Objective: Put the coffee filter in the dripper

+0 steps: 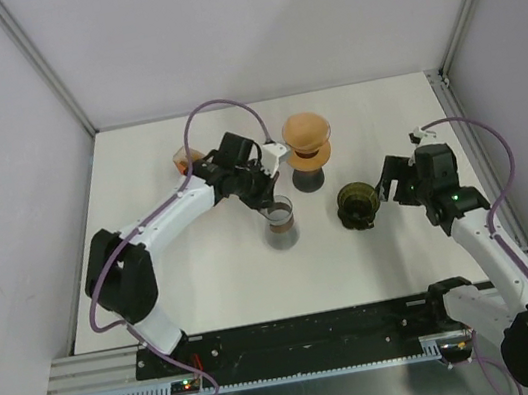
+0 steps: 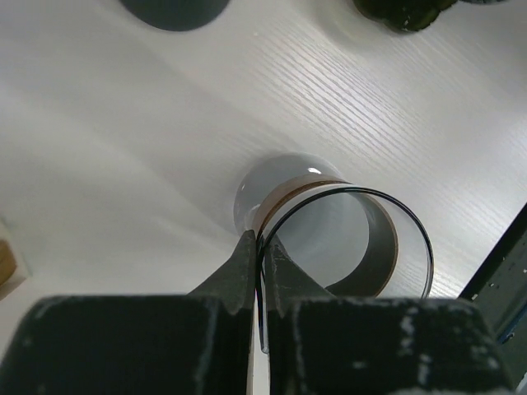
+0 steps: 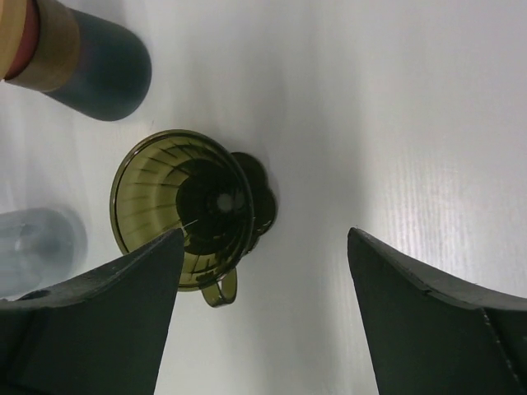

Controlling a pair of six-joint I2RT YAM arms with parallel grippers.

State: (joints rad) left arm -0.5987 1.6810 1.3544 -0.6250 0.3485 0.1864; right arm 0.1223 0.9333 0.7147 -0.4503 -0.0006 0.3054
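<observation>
A: What's sitting on the white wood-grain table (image 1: 208, 288), and which step is this?

B: I'm calling it pre-grasp. The left gripper (image 2: 262, 276) is pinching the rim of the clear round glass carafe (image 2: 329, 239), its fingers clamping together on the glass wall. The right gripper (image 3: 265, 243) is hanging over the olive-green translucent plastic dripper (image 3: 177, 206) with its fingers wide apart. The dripper is sitting just ahead of one fingertip, off-centre from the gap, untouched and empty.

A: Filter?

B: It's not the orange domed piece (image 1: 305, 130), well beyond both sets of fingers; that's another dripper on a dark carafe. The next move is calling for closing the right gripper on the olive-green dripper.
</observation>
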